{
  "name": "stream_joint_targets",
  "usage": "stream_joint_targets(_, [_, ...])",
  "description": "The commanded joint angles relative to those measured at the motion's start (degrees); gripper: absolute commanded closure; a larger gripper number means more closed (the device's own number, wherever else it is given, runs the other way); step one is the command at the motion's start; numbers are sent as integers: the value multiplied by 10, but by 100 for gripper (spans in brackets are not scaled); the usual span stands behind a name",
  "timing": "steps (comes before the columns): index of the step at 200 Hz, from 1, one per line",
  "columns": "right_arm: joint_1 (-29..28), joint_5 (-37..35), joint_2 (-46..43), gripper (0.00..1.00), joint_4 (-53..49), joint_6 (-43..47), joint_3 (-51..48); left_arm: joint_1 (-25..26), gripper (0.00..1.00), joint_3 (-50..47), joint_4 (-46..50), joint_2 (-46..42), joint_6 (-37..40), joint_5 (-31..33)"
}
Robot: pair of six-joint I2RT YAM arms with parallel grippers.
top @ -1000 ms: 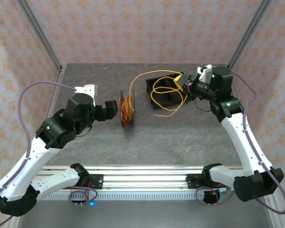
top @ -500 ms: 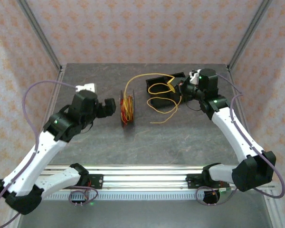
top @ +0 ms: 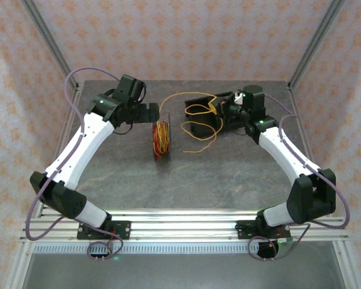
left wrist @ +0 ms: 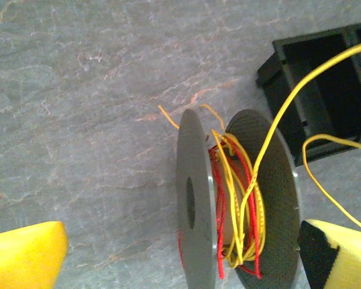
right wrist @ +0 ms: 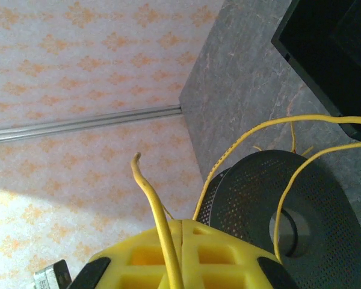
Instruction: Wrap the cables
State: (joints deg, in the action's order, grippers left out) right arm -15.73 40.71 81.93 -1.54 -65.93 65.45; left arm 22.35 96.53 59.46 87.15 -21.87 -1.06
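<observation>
Hovering near spool rim (left wrist: 195,158), left hand (top: 153,112) spread wide, seemingly clear of cables (left wrist: 230,180)

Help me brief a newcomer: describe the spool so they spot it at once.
On the grey table, look just left of the black tray near the back. The spool stands on edge there. It alone is round: two dark grey discs with red and yellow cables wound between them.

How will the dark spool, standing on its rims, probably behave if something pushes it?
The spool stands on two round flanges, so a push on a rim would probably roll it. It looks narrow, so a sideways push might tip it. The yellow cable is held in the right gripper and could pull taut.
</observation>
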Motion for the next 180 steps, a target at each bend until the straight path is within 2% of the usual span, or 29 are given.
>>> stream_joint_targets(1, [-2, -1, 18, 100, 46, -15, 17, -2, 1, 33, 42, 15, 29, 4])
stream_joint_targets(22, [-2, 6, 35, 100, 62, -26, 17, -3, 1, 26, 29, 25, 35, -24])
stream_joint_targets(48, [-3, 14, 50, 100, 90, -44, 13, -2, 1, 21, 25, 39, 37, -12])
stream_joint_targets(73, [-2, 16, 58, 100, 100, -51, 10, -2, 12, 30, 31, 65, 38, -23])
stream_joint_targets(111, [-2, 21, 63, 100, 117, -63, 4, -2, 27, 28, 28, 94, 36, -6])
stream_joint_targets(145, [-3, 21, 63, 100, 117, -64, 0, -3, 36, 23, 12, 109, 32, -12])
stream_joint_targets(180, [-2, 21, 68, 100, 115, -63, -6, -2, 38, 23, 7, 122, 28, -13])
